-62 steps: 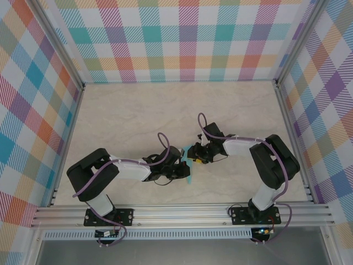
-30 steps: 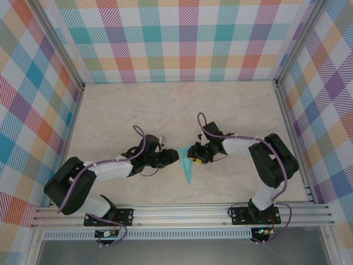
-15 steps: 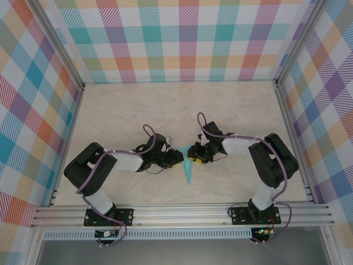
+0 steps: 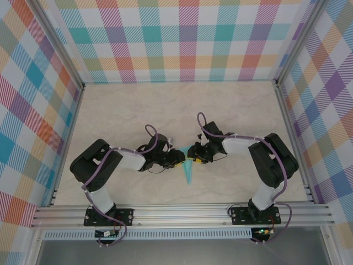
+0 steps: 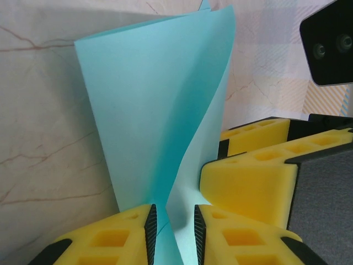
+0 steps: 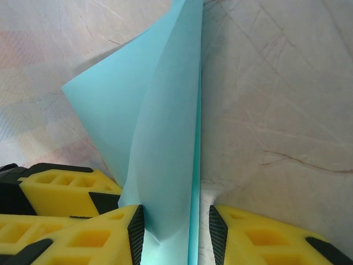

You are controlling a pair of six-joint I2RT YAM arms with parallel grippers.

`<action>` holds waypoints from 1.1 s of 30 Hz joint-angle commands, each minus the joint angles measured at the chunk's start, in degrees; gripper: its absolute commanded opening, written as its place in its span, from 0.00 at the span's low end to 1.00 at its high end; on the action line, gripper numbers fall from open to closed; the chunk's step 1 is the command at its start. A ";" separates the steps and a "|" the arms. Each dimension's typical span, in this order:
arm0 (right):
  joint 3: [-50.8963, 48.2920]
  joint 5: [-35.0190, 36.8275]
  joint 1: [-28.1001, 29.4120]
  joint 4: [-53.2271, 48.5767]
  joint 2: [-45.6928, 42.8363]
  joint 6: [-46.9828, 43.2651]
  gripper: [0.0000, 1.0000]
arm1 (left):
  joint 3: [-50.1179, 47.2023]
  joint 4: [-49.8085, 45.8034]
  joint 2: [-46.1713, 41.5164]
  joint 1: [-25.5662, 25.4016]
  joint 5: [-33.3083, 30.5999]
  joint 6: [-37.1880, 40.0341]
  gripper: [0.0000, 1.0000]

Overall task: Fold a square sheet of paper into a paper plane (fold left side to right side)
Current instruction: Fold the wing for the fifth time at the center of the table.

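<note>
The teal sheet of paper (image 4: 188, 172) is folded into a narrow pointed shape with its tip toward the near edge, lying mid-table between both grippers. My left gripper (image 4: 178, 159) comes in from the left. In the left wrist view its jaws (image 5: 171, 223) stand narrowly apart, with the paper's (image 5: 154, 110) raised flaps between them. My right gripper (image 4: 193, 155) comes in from the right. In the right wrist view its jaws (image 6: 176, 226) straddle the paper (image 6: 160, 127), with a strip of bare table showing beside the right pad (image 6: 216, 226). The two grippers' yellow fingers nearly touch.
The pale marbled table (image 4: 165, 116) is boxed in by plaid walls (image 4: 182, 44) at the back and both sides. An aluminium rail (image 4: 182, 212) runs along the near edge by the arm bases. A yellow finger of the right gripper (image 5: 248, 176) crowds the left wrist view.
My left arm has swung in from the left to the paper, and its jaws are open wider than before around the raised flaps. The right gripper and the paper have stayed put.
</note>
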 commanded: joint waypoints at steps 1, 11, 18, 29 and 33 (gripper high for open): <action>0.23 1.16 0.37 -2.63 1.96 -1.10 0.39 | 0.72 3.25 1.15 0.49 1.42 -1.09 0.26; -0.11 0.54 0.32 -1.52 0.91 -0.80 0.40 | 0.15 1.76 0.78 0.53 0.11 -0.49 0.08; -0.03 0.59 -1.48 -0.77 -4.34 -0.14 0.43 | -0.91 0.46 0.30 0.49 -1.57 0.06 0.02; 1.80 -0.39 -2.37 1.41 -4.54 1.02 0.57 | -1.88 -1.34 -1.58 0.49 -3.50 0.83 0.00; 2.25 -2.07 -2.37 3.39 -2.75 1.91 0.59 | -1.96 -1.68 -1.85 0.49 -3.42 1.16 0.00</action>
